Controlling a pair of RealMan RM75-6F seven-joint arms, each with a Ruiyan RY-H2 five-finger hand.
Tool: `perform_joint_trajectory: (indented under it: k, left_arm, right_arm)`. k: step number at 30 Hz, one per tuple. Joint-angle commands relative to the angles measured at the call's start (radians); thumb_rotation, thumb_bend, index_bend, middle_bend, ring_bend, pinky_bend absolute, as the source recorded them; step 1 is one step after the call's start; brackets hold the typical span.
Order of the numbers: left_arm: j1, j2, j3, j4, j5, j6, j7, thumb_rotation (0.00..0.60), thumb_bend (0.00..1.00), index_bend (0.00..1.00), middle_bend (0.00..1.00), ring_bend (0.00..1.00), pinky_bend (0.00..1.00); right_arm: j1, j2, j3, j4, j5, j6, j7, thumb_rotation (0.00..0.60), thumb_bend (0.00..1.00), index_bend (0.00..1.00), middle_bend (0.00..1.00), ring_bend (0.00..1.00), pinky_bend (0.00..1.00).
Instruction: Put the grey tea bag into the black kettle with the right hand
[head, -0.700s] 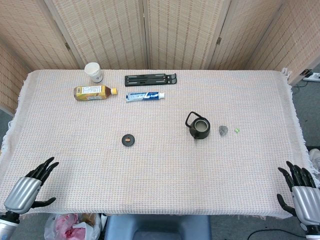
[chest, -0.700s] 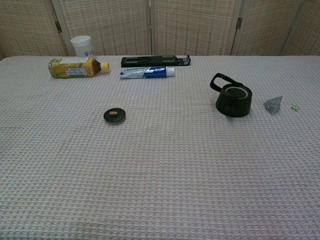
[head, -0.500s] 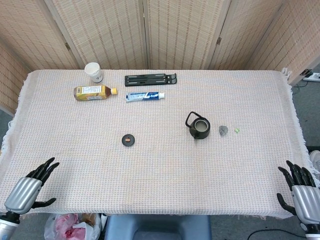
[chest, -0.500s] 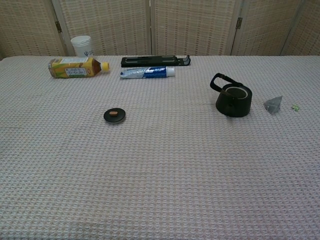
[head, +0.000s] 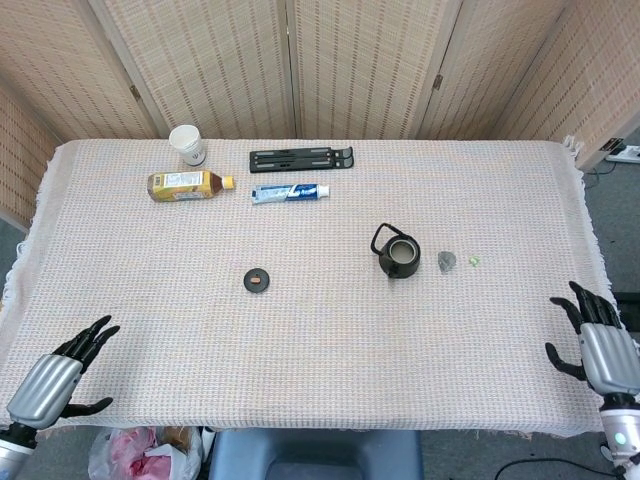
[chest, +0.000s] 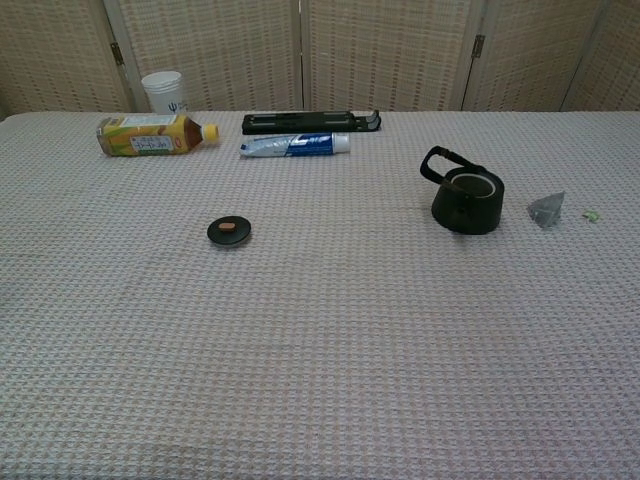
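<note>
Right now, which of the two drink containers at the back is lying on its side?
The yellow tea bottle lies on its side, cap pointing right. The white paper cup just behind it stands upright.

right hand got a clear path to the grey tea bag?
Probably yes. The right hand is open at the near table edge, and only bare cloth lies between it and the grey tea bag. The black kettle sits on the bag's far side, out of the way.

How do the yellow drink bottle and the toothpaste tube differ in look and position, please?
The bottle is yellow and rounded with a yellow cap; the toothpaste tube is flatter, blue and white. The bottle lies further left, beside the white cup; the tube lies below the black stand. Both lie on their sides.
</note>
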Motion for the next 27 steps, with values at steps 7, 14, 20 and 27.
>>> perform_joint_trajectory:
  k: [7, 14, 20, 27]
  left_arm:
    - [0.0, 0.01, 0.002, 0.015, -0.005, 0.005, -0.042, 0.6, 0.1, 0.0, 0.01, 0.14, 0.33]
    - [-0.013, 0.006, -0.003, 0.011, -0.023, -0.027, -0.034, 0.6, 0.1, 0.0, 0.01, 0.14, 0.33]
    - [-0.021, 0.01, -0.001, 0.01, -0.026, -0.041, -0.045, 0.6, 0.1, 0.0, 0.01, 0.14, 0.33]
    - [-0.02, 0.019, -0.002, 0.008, -0.048, -0.052, -0.056, 0.6, 0.1, 0.0, 0.01, 0.14, 0.33]
  right_arm:
    - [0.101, -0.043, 0.058, 0.055, 0.157, -0.117, -0.069, 0.6, 0.28, 0.21, 0.0, 0.0, 0.0]
    - [0.181, -0.094, 0.089, 0.161, 0.226, -0.223, -0.078, 0.6, 0.29, 0.27, 0.0, 0.0, 0.0]
    - [0.28, -0.185, 0.116, 0.312, 0.316, -0.335, -0.13, 0.6, 0.3, 0.34, 0.0, 0.0, 0.0]
    - [0.369, -0.322, 0.132, 0.501, 0.389, -0.408, -0.179, 0.6, 0.3, 0.35, 0.0, 0.0, 0.0]
